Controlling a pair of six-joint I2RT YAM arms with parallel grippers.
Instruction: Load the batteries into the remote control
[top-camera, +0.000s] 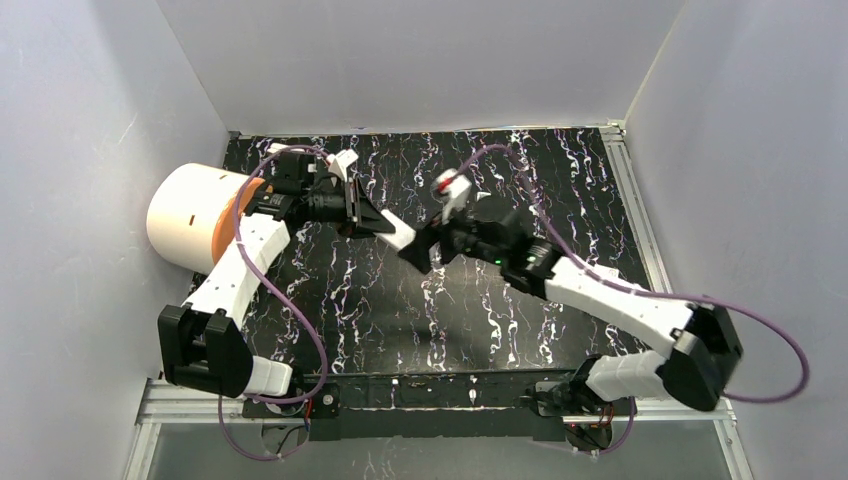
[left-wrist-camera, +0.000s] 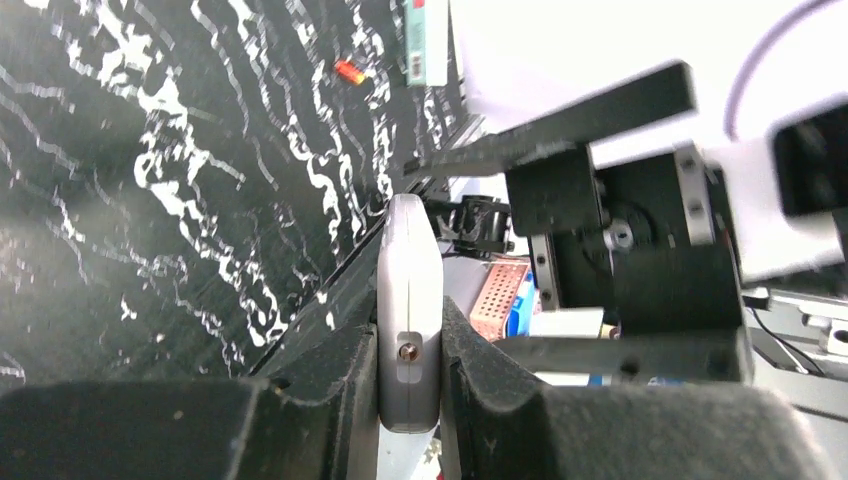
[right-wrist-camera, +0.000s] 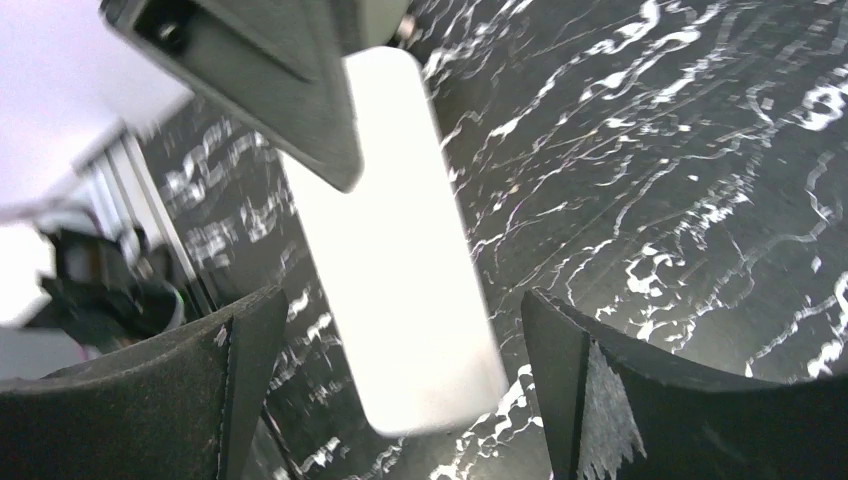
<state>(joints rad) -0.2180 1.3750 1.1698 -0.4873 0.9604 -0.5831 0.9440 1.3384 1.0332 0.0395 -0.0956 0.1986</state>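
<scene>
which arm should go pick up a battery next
Right, probably: the right gripper stands open, clear of the remote; the left gripper is shut on it. A battery lies loose.

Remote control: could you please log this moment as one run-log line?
left gripper: shut on remote control | right gripper: open, astride remote control, no contact | battery: one on table, unloaded

the small orange-red cylindrical battery (left-wrist-camera: 349, 71) is only a blurred speck. the slim white plastic remote control (right-wrist-camera: 400, 250) shows grey and clear between the black fingers (right-wrist-camera: 270, 80) of the left gripper (left-wrist-camera: 410, 335). the top edge cuts off a teal-and-white flat object (left-wrist-camera: 427, 40).
</scene>
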